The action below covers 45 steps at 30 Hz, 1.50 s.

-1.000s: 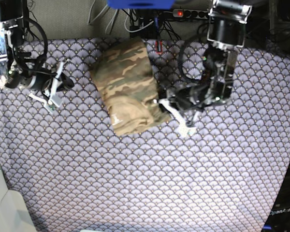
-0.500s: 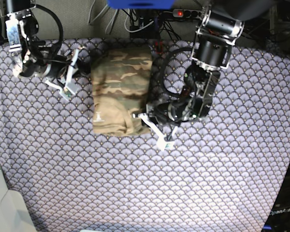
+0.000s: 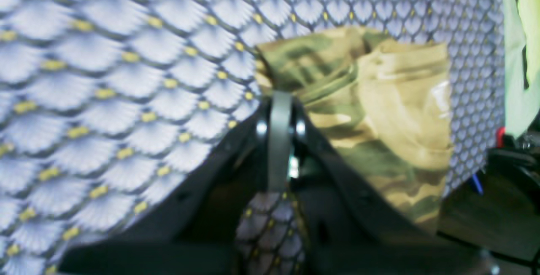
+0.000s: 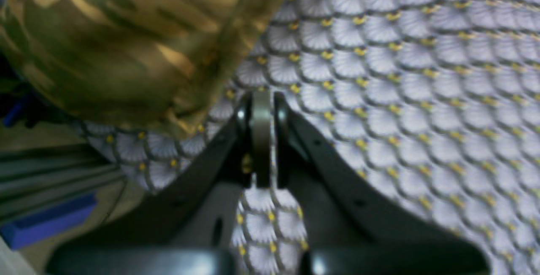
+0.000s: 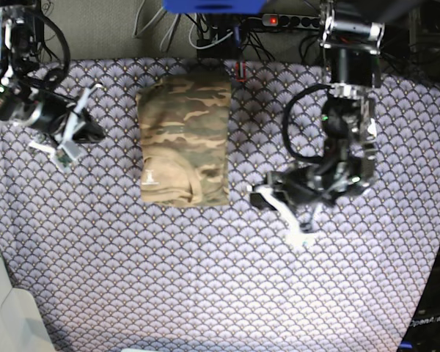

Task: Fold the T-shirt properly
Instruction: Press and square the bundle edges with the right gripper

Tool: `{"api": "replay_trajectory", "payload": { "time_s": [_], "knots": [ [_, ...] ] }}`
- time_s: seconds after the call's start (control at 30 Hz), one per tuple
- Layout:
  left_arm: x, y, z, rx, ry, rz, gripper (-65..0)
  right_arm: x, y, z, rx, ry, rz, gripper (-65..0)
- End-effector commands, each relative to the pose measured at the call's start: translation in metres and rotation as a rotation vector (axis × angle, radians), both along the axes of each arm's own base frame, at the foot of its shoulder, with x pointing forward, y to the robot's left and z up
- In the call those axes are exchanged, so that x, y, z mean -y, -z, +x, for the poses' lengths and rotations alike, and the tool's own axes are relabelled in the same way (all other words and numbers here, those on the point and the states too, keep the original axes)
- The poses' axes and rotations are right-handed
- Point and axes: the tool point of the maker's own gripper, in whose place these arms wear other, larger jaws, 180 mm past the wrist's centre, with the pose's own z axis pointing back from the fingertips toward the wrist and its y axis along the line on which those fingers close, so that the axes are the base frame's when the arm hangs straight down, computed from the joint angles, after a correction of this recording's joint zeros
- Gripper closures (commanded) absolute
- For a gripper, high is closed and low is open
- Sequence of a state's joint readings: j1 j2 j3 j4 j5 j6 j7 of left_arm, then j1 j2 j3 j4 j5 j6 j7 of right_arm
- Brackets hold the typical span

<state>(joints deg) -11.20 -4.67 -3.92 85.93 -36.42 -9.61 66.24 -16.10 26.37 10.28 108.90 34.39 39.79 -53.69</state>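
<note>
Since the earlier frames, both arms drawn back, T-shirt (image 5: 184, 141) straightened into a folded rectangle. Base view: shirt lying on the tablecloth (image 5: 205, 279) toward 12 o'clock; left gripper (image 5: 297, 220) at its 4 o'clock, right gripper (image 5: 72, 132) at its 9 o'clock, both apart from it. Left wrist view: jaws pressed together, empty, shirt (image 3: 371, 114) at 1 o'clock. Right wrist view: jaws together, empty, shirt (image 4: 126, 43) at 10 o'clock.

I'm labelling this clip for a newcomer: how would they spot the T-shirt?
Start at the purple scallop-patterned tablecloth that covers the whole table. Near its far edge, between the two arms, lies a folded soft cloth rectangle, the camouflage T-shirt. Its olive, tan and brown blotches are the only unpatterned-scallop surface there.
</note>
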Motion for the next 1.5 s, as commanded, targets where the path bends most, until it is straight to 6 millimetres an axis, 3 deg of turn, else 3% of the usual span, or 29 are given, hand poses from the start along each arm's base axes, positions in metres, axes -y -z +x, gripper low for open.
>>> {"api": "replay_trajectory", "payload": {
  "time_s": [0.0, 0.3, 0.5, 0.63, 0.87, 1.2, 1.27, 1.37, 1.47],
  "knots": [
    [-0.008, -0.013, 0.003, 0.034, -0.011, -0.005, 0.0, -0.006, -0.014, 0.003, 0.044, -0.020, 0.014, 0.0],
    [-0.046, -0.003, -0.053, -0.004, -0.048, 0.073, 0.0, -0.062, -0.010, -0.012, 0.025, -0.073, 0.137, 0.0],
    [-0.056, 0.015, -0.080, -0.056, -0.046, 0.109, 0.0, -0.093, -0.007, -0.020, 0.005, -0.118, 0.198, 0.0],
    [-0.073, 0.023, -0.091, -0.085, -0.089, 0.119, 0.0, -0.113, -0.005, -0.027, -0.011, -0.173, 0.225, 0.0],
    [-0.092, 0.028, -0.099, -0.111, -0.125, 0.134, 0.0, -0.128, 0.011, -0.032, -0.048, -0.175, 0.301, 0.0],
    [-0.093, 0.027, -0.099, -0.108, -0.124, 0.140, 0.0, -0.105, 0.057, -0.037, -0.149, -0.080, 0.336, 0.0],
    [-0.093, 0.028, -0.099, -0.109, -0.122, 0.143, 0.0, -0.108, 0.062, -0.039, -0.161, -0.081, 0.349, 0.0],
    [-0.092, 0.028, -0.098, -0.107, -0.121, 0.143, 0.0, -0.108, 0.058, -0.041, -0.155, -0.103, 0.338, 0.0],
    [-0.091, 0.028, -0.098, -0.107, -0.121, 0.142, 0.0, -0.114, 0.036, -0.036, -0.094, -0.146, 0.327, 0.0]
  ]
}}
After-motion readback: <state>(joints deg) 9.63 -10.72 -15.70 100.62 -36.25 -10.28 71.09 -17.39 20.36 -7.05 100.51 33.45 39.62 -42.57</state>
